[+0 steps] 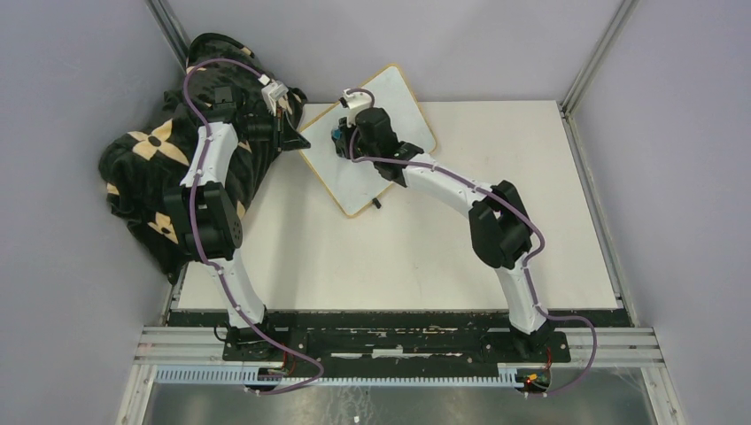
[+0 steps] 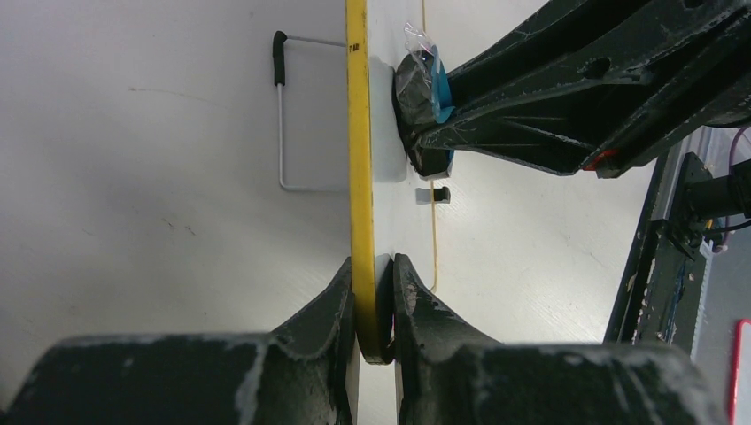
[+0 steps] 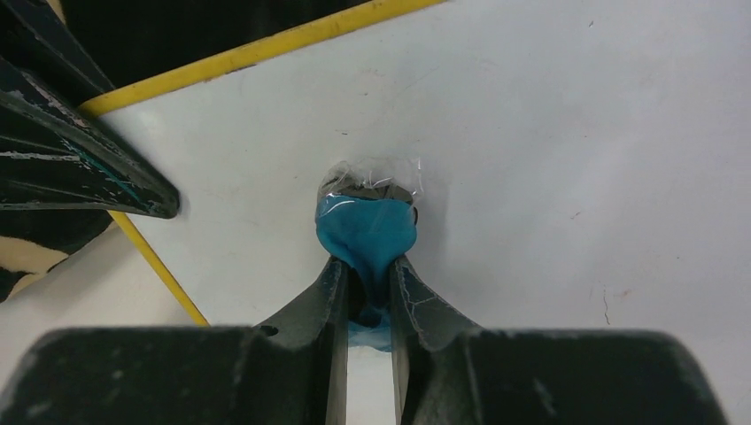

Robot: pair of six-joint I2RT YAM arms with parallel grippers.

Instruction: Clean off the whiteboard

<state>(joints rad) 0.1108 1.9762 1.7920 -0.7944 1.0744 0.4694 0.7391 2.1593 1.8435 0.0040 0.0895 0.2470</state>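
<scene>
Wiping looks nearly done.
Left hand (image 2: 373, 279) clamps the edge of the tan-framed white whiteboard (image 1: 406, 106), at the back of the worktop (image 1: 443, 248); right hand (image 3: 372, 274) presses a gripped blue wad (image 3: 367, 226) against it; only faint specks left.

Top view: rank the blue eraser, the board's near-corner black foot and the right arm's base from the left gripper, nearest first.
1. The blue eraser, just right of the left gripper, on the whiteboard.
2. The black foot, board's near corner.
3. The right arm's base, bottom right.
</scene>
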